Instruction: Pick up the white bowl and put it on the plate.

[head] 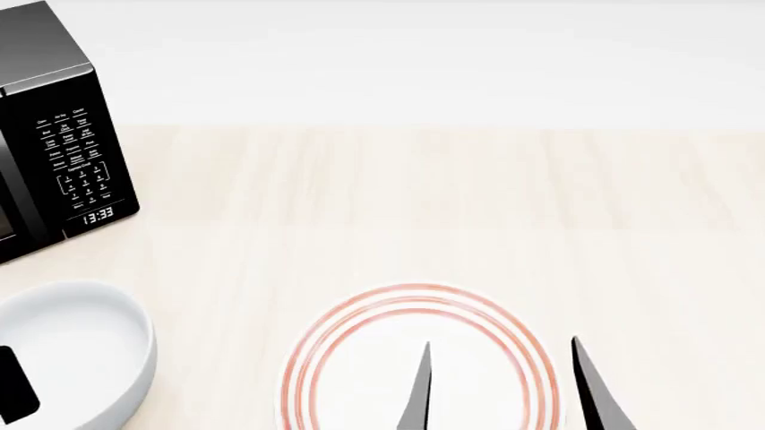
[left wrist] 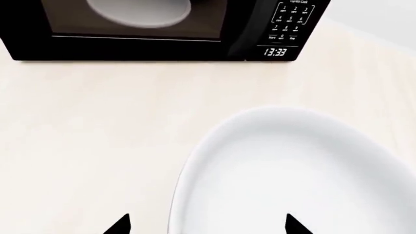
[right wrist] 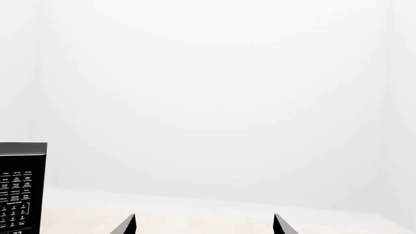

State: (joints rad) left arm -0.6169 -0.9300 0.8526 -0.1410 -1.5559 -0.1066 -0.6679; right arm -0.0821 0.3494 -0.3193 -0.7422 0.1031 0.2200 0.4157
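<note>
1. My left gripper (left wrist: 206, 225) is spread wide, empty, straddling the white bowl's (left wrist: 299, 175) left rim.
2. Bowl sits left of the plate (head: 413, 358) — left arm nearer.
3. Right gripper (head: 502, 385) gapes open, empty, over the plate.

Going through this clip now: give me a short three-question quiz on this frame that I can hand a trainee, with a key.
1. True or false: the white bowl already sits on the plate.
2. Which gripper has a finger over the bowl's rim? A) left gripper B) right gripper C) neither
3. Fill in: the microwave clock reads ____.

Key:
1. False. The bowl rests on the table, to the robot's left of the plate, apart from it.
2. A. In the left wrist view the open fingers straddle the bowl's left wall; the right gripper hangs open over the plate.
3. 13:33
</note>
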